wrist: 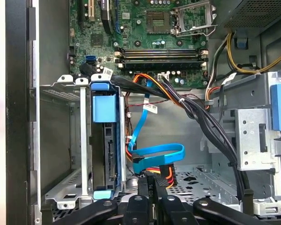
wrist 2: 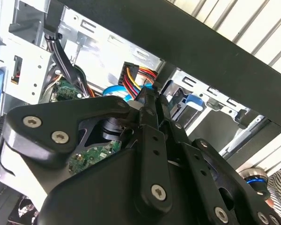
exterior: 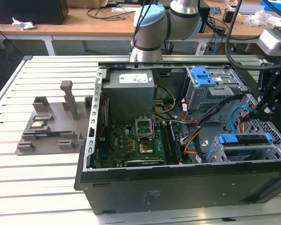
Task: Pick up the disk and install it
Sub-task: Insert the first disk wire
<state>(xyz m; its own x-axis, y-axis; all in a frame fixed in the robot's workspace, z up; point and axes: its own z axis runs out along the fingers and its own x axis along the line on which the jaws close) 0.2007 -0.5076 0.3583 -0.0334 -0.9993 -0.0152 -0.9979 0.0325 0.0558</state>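
The disk [exterior: 243,142] sits in the grey metal cage [exterior: 276,152] at the case's corner on the exterior view's right, with blue rails showing at both ends. In the first wrist view the disk [wrist: 107,150] stands edge-on in that cage [wrist: 61,187], a blue tab on its end. My gripper [exterior: 256,111] hangs above the case beside the cage, apart from the disk. Its black fingers [wrist: 147,187] meet over the cables with nothing between them. In the second wrist view the gripper [wrist 2: 149,98] points at the coloured wire plug.
The open computer case [exterior: 178,187] lies on a slatted white table. Inside are a grey box with a white sticker [exterior: 130,89], the motherboard [exterior: 136,140], a second cage with a blue latch [exterior: 203,77], a blue flat cable [wrist: 159,153] and black cable bundles [wrist: 201,117]. A grey fixture [exterior: 51,124] stands at the exterior view's left.
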